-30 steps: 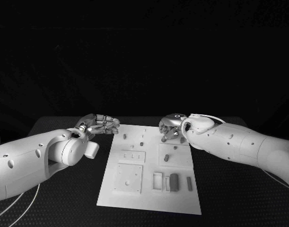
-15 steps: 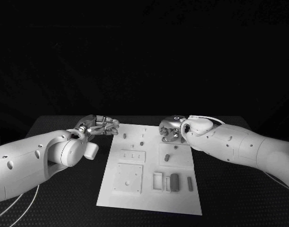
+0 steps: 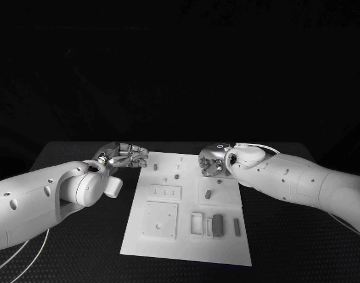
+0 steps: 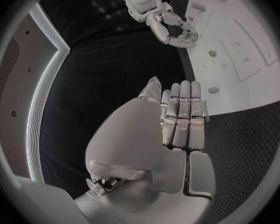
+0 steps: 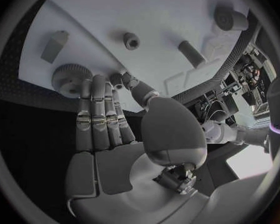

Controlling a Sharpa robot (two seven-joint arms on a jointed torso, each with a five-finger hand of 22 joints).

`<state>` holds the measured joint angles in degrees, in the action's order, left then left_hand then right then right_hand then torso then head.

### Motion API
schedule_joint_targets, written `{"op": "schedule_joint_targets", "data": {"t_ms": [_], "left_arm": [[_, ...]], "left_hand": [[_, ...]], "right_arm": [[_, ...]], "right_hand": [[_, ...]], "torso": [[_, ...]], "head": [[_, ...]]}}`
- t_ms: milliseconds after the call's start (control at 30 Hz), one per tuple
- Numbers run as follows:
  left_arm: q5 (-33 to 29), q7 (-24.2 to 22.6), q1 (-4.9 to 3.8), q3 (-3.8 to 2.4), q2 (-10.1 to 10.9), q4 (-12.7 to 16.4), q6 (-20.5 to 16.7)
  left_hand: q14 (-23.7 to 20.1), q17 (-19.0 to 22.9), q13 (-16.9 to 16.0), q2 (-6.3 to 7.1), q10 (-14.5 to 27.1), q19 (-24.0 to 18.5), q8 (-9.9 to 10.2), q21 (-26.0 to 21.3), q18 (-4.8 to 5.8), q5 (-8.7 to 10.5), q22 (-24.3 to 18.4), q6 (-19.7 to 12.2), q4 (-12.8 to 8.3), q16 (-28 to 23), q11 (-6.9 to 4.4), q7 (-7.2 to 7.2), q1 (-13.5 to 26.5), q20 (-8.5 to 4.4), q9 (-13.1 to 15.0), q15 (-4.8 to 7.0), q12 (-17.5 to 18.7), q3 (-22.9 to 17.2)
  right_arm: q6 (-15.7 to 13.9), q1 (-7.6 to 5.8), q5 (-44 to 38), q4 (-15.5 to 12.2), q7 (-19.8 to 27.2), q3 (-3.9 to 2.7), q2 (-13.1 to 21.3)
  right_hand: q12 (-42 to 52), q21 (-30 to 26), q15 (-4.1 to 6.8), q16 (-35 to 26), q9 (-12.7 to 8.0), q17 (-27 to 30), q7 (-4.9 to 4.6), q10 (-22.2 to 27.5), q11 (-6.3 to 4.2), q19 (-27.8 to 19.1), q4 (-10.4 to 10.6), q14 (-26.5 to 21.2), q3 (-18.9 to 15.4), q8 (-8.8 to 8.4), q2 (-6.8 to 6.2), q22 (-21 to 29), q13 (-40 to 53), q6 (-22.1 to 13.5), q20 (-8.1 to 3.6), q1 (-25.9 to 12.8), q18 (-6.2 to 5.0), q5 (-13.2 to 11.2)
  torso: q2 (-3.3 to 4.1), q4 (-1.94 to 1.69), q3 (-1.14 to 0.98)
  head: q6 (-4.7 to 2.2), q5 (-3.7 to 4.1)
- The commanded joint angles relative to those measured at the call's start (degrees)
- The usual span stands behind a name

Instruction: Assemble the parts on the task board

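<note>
The white task board (image 3: pixel 188 219) lies in the middle of the black table, with small grey parts (image 3: pixel 217 225) standing in it. My right hand (image 3: pixel 214 160) hangs over the board's far right corner. In the right wrist view its fingertips (image 5: pixel 95 82) lie against a round toothed part (image 5: pixel 70 79), with the thumb tip close beside them. Whether it pinches anything is unclear. Just off the board's far left corner is my left hand (image 3: pixel 125 155), fingers curled in together and holding nothing. The left wrist view shows the same left hand (image 4: pixel 180 122) and the board (image 4: pixel 252 50).
Near the right hand, the board carries a small block (image 5: pixel 53 46), a ring-shaped part (image 5: pixel 132 41) and two short cylinders (image 5: pixel 191 53). Recessed plates (image 3: pixel 161 221) and slots fill the board's near half. Black table (image 3: pixel 78 247) lies on both sides.
Both hands stay almost where they were; the right hand has only shifted slightly over the board's far right corner.
</note>
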<state>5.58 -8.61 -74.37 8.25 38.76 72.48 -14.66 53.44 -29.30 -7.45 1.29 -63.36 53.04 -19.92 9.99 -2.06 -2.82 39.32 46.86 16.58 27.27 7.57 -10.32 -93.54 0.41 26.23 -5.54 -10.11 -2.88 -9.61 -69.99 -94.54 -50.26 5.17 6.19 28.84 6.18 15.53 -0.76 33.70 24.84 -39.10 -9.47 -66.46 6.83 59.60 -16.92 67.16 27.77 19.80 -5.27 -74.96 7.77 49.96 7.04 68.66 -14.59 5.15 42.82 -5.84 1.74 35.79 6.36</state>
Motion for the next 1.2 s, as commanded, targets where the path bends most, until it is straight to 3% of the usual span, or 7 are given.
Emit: {"op": "schedule_joint_targets", "data": {"t_ms": [33, 200, 500, 600, 800, 1000, 1200], "left_arm": [[0.2, -0.4, 0.02, -0.05, -0.2, 0.0, 1.1], [0.2, -0.3, 0.05, -0.05, -0.2, -0.1, 1.2], [0.2, -0.3, 0.05, -0.05, -0.2, -0.1, 1.3], [0.2, -0.3, 0.05, -0.05, -0.2, -0.1, 1.3], [0.2, -0.3, 0.07, -0.05, -0.3, -0.2, 1.3], [0.2, -0.3, 0.12, -0.05, -0.3, -0.2, 1.3], [0.2, -0.3, 0.12, -0.05, -0.2, -0.2, 1.2]], "left_hand": [[0.2, -0.1, 0.1, 0.03, -0.4, 0.4, 0.4, -0.2, 0.14, -0.10, -0.1, 0.3, 0.1, -0.3, 0.07, -0.28, 0.5, -0.21, -0.1, -0.35, 0.3, 0.4], [0.2, -0.1, 0.1, 0.01, -0.5, 0.4, 0.4, -0.3, 0.14, -0.10, -0.1, 0.3, 0.1, -0.3, 0.07, -0.28, 0.6, -0.21, -0.1, -0.36, 0.3, 0.4], [0.3, -0.2, 0.1, -0.04, -0.5, 0.4, 0.4, -0.3, 0.14, -0.10, -0.1, 0.4, 0.1, -0.4, 0.07, -0.28, 0.6, -0.22, -0.1, -0.35, 0.4, 0.4], [0.3, -0.2, 0.1, -0.04, -0.5, 0.4, 0.4, -0.3, 0.14, -0.10, -0.1, 0.4, 0.1, -0.4, 0.07, -0.27, 0.6, -0.22, -0.1, -0.35, 0.4, 0.4], [0.3, -0.3, 0.1, -0.04, -0.5, 0.4, 0.5, -0.3, 0.14, -0.10, -0.1, 0.4, 0.0, -0.5, 0.07, -0.27, 0.7, -0.22, -0.1, -0.35, 0.4, 0.4], [0.3, -0.3, 0.1, -0.04, -0.5, 0.4, 0.5, -0.3, 0.14, -0.10, -0.1, 0.4, 0.0, -0.5, 0.07, -0.27, 0.7, -0.22, -0.1, -0.35, 0.4, 0.4], [0.3, -0.4, 0.1, -0.04, -0.6, 0.4, 0.5, -0.4, 0.14, -0.10, -0.1, 0.4, 0.0, -0.6, 0.07, -0.27, 0.7, -0.23, -0.1, -0.34, 0.5, 0.4]], "right_arm": [[1.4, 0.30, -1.3, 0.0, -0.2, 0.15, 0.1], [1.7, 0.32, -1.7, 0.2, -0.4, 0.15, -0.1], [1.8, 0.56, -2.8, 0.1, -0.7, 0.17, -0.3], [1.9, 0.63, -3.2, 0.1, -0.9, 0.20, -0.3], [1.7, 0.75, -3.8, 0.0, -1.3, 0.22, -0.3], [-0.8, 0.78, -3.8, -0.2, -2.2, 0.22, -0.2], [-5.2, 0.78, -2.7, -1.7, -4.1, 0.20, 0.3]], "right_hand": [[-0.1, 0.3, 0.02, 0.4, 0.1, -0.1, 0.14, -0.6, 0.08, 0.4, 0.1, 0.5, 0.3, 0.17, 0.46, -1.4, -0.1, 0.6, -0.04, 0.2, -0.41, 0.4], [-0.1, 0.4, 0.06, 0.4, 0.1, -0.2, 0.20, -0.7, 0.03, 0.4, 0.1, 0.5, 0.4, 0.18, 0.58, -1.4, -0.1, 0.7, -0.08, 0.3, -0.41, 0.4], [0.4, 1.4, 0.63, 0.7, 0.3, -1.0, 0.92, -2.8, -0.64, 0.9, 0.0, 1.2, 1.0, 0.65, 1.93, -1.4, 0.0, 2.6, -0.43, 1.2, -0.41, 0.4], [0.5, 2.1, 0.90, 0.7, 0.1, -1.5, 1.32, -4.3, -1.03, 1.5, 0.3, 1.9, 7.1, 0.52, 0.87, -1.4, 0.0, 4.2, -0.42, 0.7, -0.41, 0.5], [0.7, 3.3, 1.35, 1.1, 0.3, -2.2, 1.82, -5.8, -1.52, 1.9, 0.2, 2.5, 8.9, 0.79, 1.01, -1.5, 0.1, 5.6, -0.84, -0.1, -0.41, 0.4], [1.0, 5.1, 1.99, 2.5, 0.7, -3.5, 2.32, -7.3, -2.18, 2.8, 0.1, 3.3, 9.5, 1.16, 1.71, -1.5, 0.5, 6.9, -1.48, -0.4, -0.41, 0.3], [1.2, 7.1, 2.58, 3.9, 1.1, -4.5, 2.73, -8.6, -2.75, 3.6, 0.1, 4.0, 9.7, 1.47, 1.85, -1.5, 1.0, 7.9, -2.11, -0.7, -0.41, 0.3]], "torso": [[0.15, 0.02, 0.04], [0.25, 0.00, 0.05], [0.40, -0.01, 0.11], [0.45, 0.00, 0.13], [0.56, -0.02, 0.16], [0.62, -0.02, 0.19], [0.70, -0.02, 0.19]], "head": [[0.08, 0.18], [-0.01, 0.21], [-0.11, 0.23], [-0.14, 0.34], [-0.21, 0.39], [-0.53, 0.45], [-0.91, 0.40]]}}
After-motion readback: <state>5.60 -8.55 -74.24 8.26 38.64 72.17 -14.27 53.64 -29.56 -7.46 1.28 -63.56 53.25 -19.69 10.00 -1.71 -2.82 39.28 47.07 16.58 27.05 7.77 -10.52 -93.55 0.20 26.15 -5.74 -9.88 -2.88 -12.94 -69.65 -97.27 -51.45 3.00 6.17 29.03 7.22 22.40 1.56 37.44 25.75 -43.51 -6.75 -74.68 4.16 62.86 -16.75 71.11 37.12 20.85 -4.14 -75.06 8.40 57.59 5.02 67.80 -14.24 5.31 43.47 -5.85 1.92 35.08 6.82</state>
